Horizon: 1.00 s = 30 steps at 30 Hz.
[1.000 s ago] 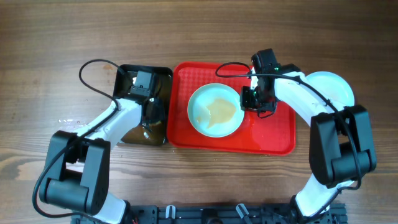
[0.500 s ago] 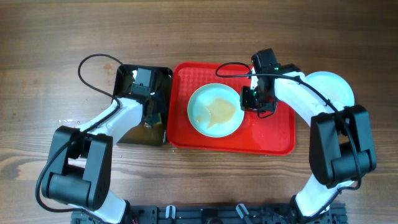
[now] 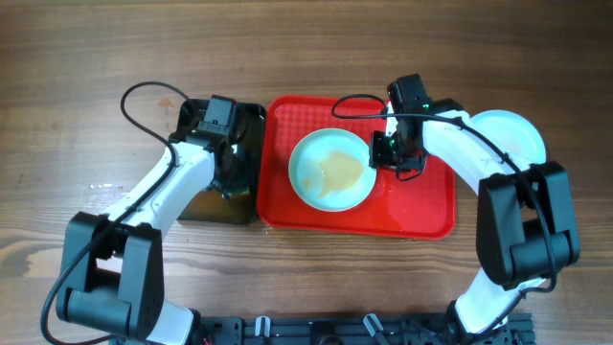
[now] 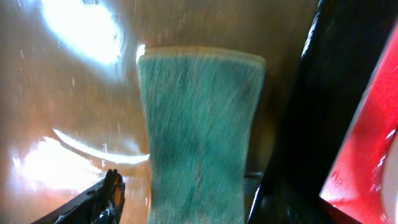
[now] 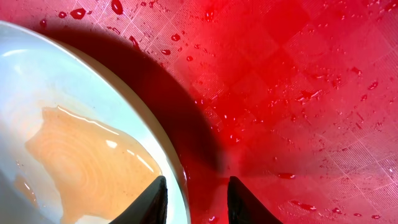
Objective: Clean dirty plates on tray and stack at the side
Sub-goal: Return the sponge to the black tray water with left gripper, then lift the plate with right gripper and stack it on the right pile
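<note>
A pale plate [image 3: 330,170] with a pool of orange-brown liquid lies in the middle of the red tray [image 3: 421,206]. My right gripper [image 3: 385,158] is open at the plate's right rim. In the right wrist view the right gripper [image 5: 198,183] stands astride the rim, one finger over the plate [image 5: 74,93] and one over the wet tray [image 5: 298,93]. My left gripper [image 3: 230,180] is over the black tub [image 3: 251,120], opening above a green sponge [image 4: 199,124]. Clean plates [image 3: 512,132] lie at the right, partly hidden by the right arm.
The black tub holds brown water [image 4: 62,124] and stands against the tray's left edge [image 4: 367,155]. Water drops cover the tray base. A black cable [image 3: 144,105] on my left arm loops in the air over the tub's left side.
My left arm has risen a little over the tub. The right arm and the plate have not moved.
</note>
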{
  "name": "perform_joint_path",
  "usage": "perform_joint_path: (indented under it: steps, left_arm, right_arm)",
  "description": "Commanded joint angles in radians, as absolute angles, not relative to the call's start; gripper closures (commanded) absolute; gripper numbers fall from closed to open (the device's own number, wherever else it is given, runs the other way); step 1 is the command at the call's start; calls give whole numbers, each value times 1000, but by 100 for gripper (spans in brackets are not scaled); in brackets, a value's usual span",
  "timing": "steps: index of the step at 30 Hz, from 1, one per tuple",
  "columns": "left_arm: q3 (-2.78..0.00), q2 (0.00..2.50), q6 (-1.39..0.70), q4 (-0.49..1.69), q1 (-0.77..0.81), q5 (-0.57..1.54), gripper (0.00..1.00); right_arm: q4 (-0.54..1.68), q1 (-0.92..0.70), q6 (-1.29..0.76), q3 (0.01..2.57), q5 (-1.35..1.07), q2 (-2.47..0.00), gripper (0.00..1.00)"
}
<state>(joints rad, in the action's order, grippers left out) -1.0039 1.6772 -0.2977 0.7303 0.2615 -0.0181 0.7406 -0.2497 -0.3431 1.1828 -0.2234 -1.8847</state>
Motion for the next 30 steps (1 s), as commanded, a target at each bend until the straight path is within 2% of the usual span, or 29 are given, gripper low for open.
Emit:
perform_joint_path:
  steps: [1, 4, 8, 16, 20, 30]
  left_arm:
    - [-1015, 1664, -323, 748, 260, 4, 25]
    - [-1015, 1664, -326, 744, 260, 4, 25]
    - [-1015, 1665, -326, 732, 260, 4, 24]
    - [-1015, 1665, -326, 729, 260, 4, 22]
    - [-1015, 1665, -326, 726, 260, 4, 21]
    - [-1015, 1665, -326, 719, 260, 4, 20]
  right_arm:
    - [738, -245, -343, 1176, -211, -1875, 67]
    - [725, -245, -343, 1176, -272, -1927, 68]
    - [720, -245, -341, 1176, -316, -1949, 96]
    - [722, -244, -334, 1177, -264, -1818, 96]
    - [723, -244, -329, 1177, -130, -1679, 96]
    - [789, -285, -315, 1177, 197, -1559, 96]
